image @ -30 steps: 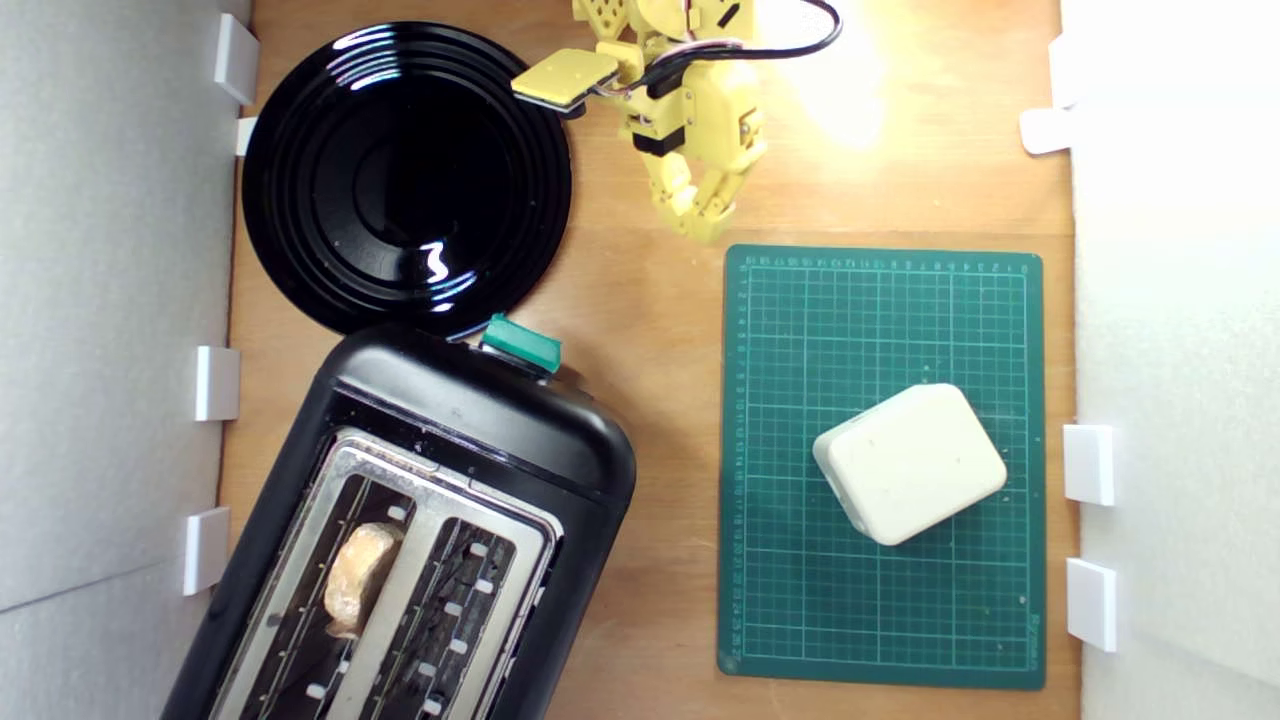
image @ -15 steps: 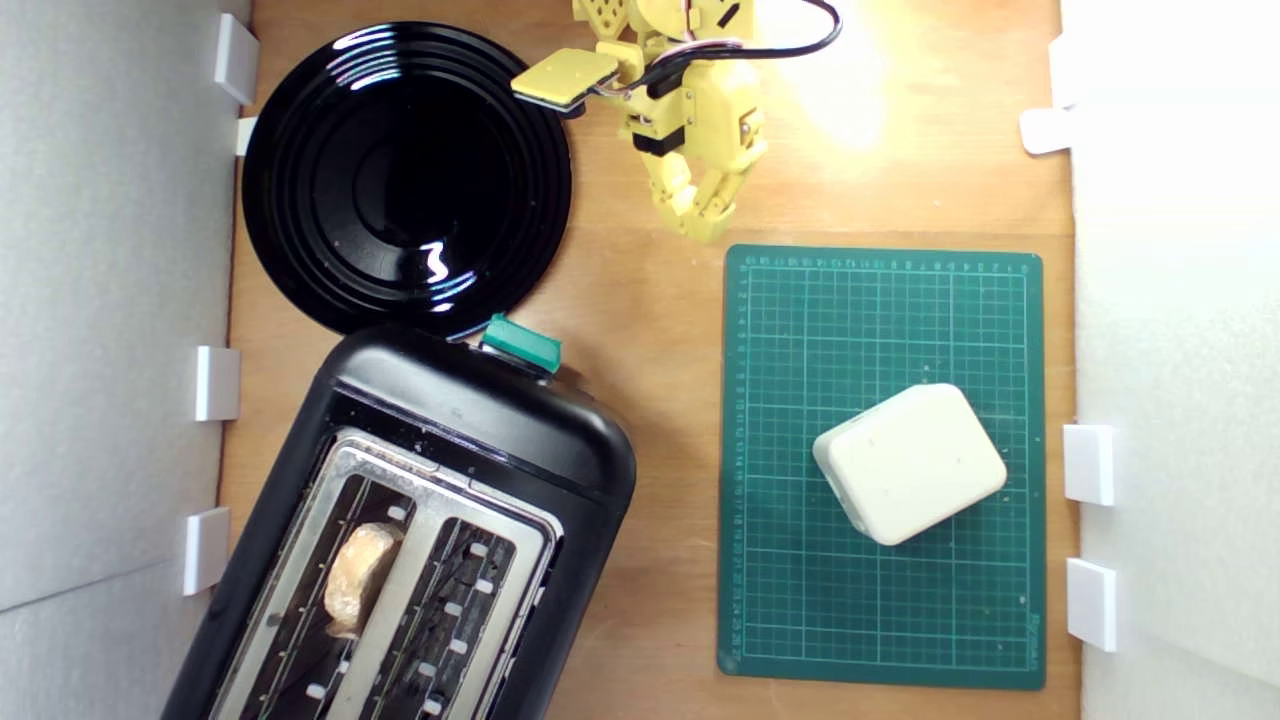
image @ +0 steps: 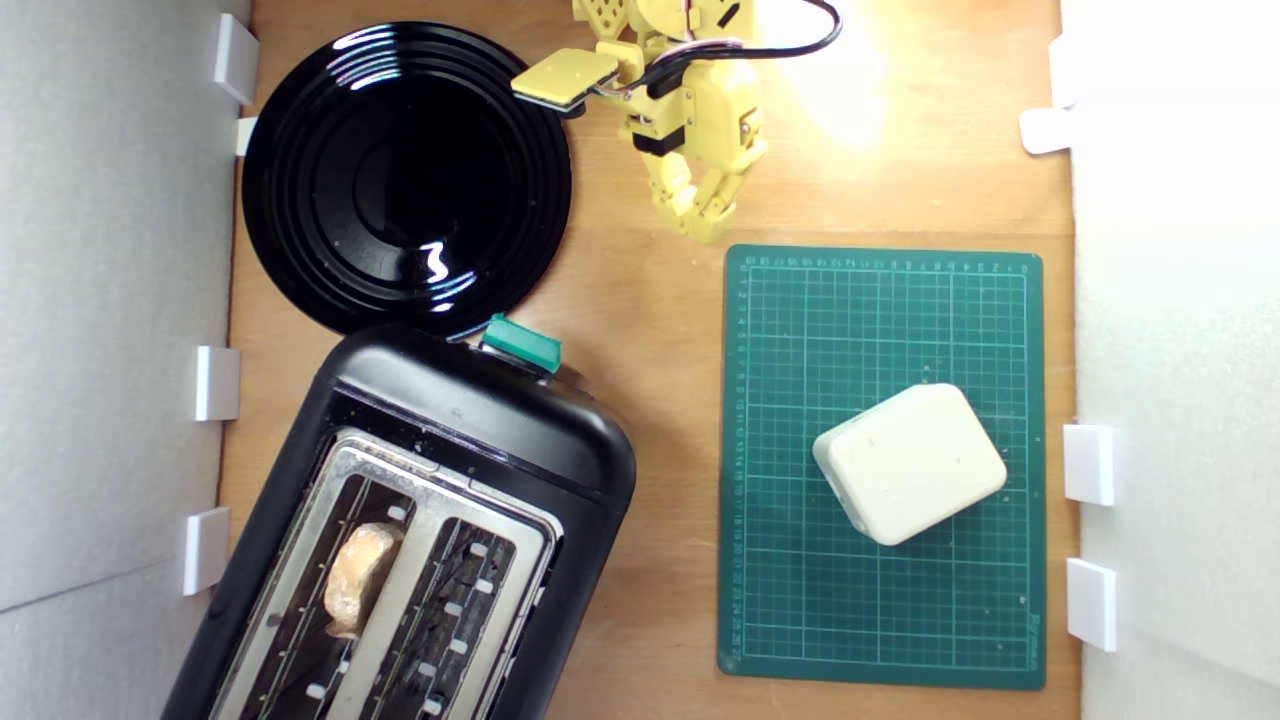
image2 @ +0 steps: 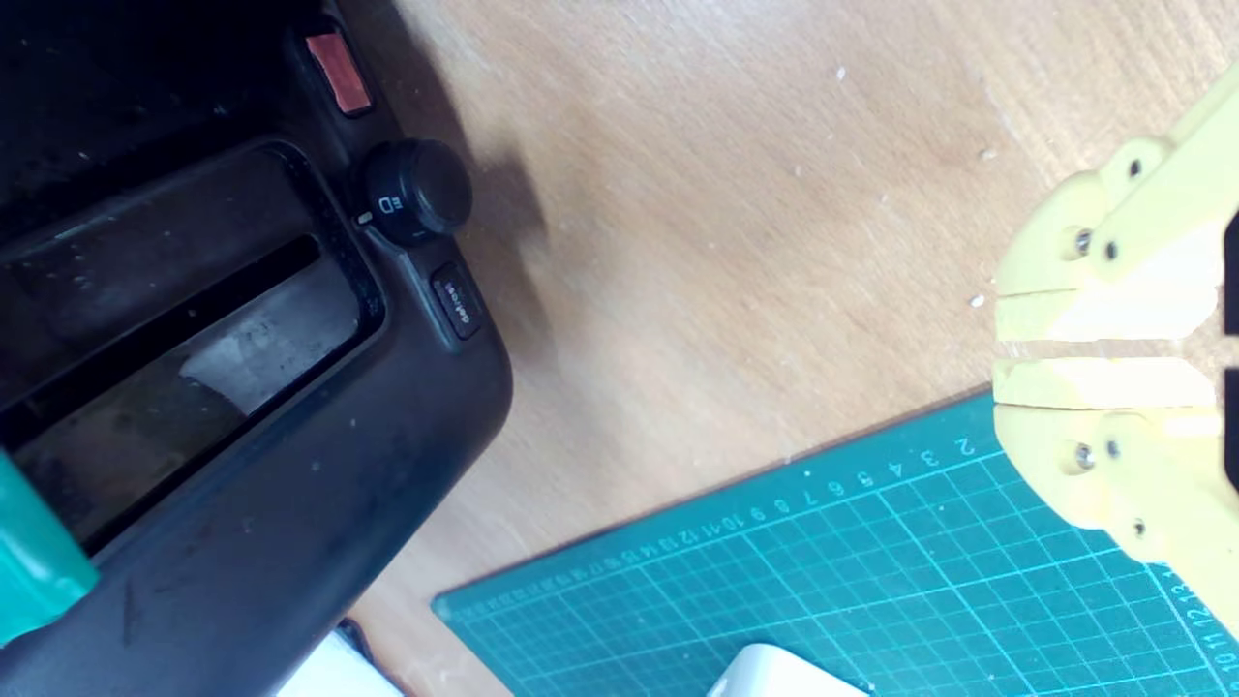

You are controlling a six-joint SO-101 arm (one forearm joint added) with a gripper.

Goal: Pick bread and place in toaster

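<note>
The bread point(image: 355, 578), a tan crusty slice, stands on edge inside the slot of the black toaster point(image: 470, 420) that is nearer the exterior view's left. That toaster has a silver top plate and a green lever knob point(image: 520, 344). My yellow gripper point(image: 704, 226) hangs above the bare wood at the top of the exterior view, far from the bread, between the plate and the mat. In the wrist view the gripper point(image2: 1002, 349) has its two fingers pressed together with nothing between them. The toaster's side with a dial point(image2: 416, 192) fills that view's other half.
A glossy black round plate point(image: 300, 180) lies above the toaster in the exterior view. A green cutting mat point(image: 800, 300) on the exterior view's right carries a cream-white rounded block point(image: 908, 462). White foam walls with clips point(image: 216, 383) border both sides of the wooden table point(image: 660, 330).
The gripper's fingers have not visibly moved over the last second. The bread, toaster, plate and block have not moved.
</note>
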